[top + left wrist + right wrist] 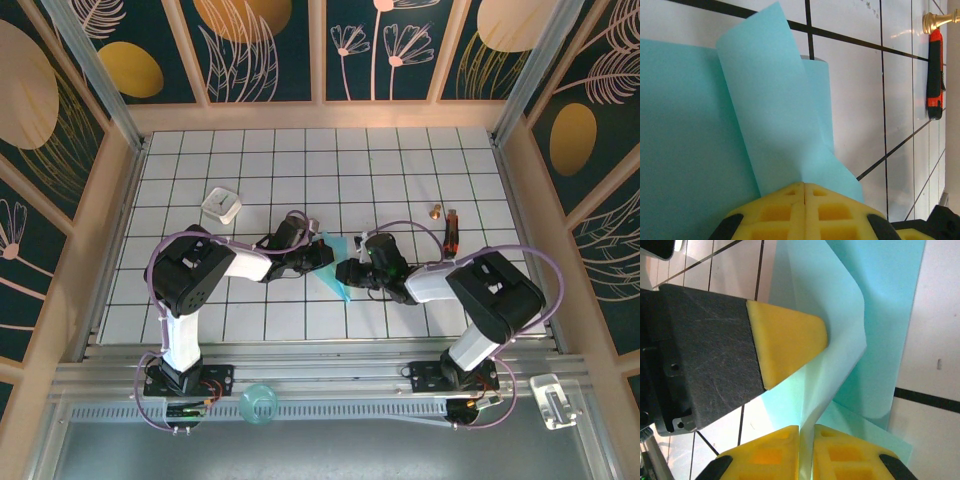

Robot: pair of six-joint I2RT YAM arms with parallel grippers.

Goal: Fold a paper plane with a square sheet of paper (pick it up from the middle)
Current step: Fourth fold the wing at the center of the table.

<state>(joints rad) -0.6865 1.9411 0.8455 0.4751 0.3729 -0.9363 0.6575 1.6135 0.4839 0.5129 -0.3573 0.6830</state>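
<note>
The square sheet of paper (336, 262) is light blue and lies partly folded between the two grippers at the middle of the tiled table, tapering to a point toward the near edge. In the left wrist view a raised flap of the sheet (765, 100) runs into my left gripper (804, 186), whose yellow pads are pressed together on it. My right gripper (806, 431) has a standing fold of the paper (840, 355) in the narrow slit between its pads. The left gripper's yellow fingertip (787, 340) sits close above that fold. From above, the left gripper (318, 255) and the right gripper (350, 272) nearly meet.
A small white square block (222, 204) lies at the back left. An orange-and-black utility knife and a brass piece (436, 211) lie to the right. Wooden walls (120, 200) enclose the table. A clear cup (258, 403) sits on the near rail.
</note>
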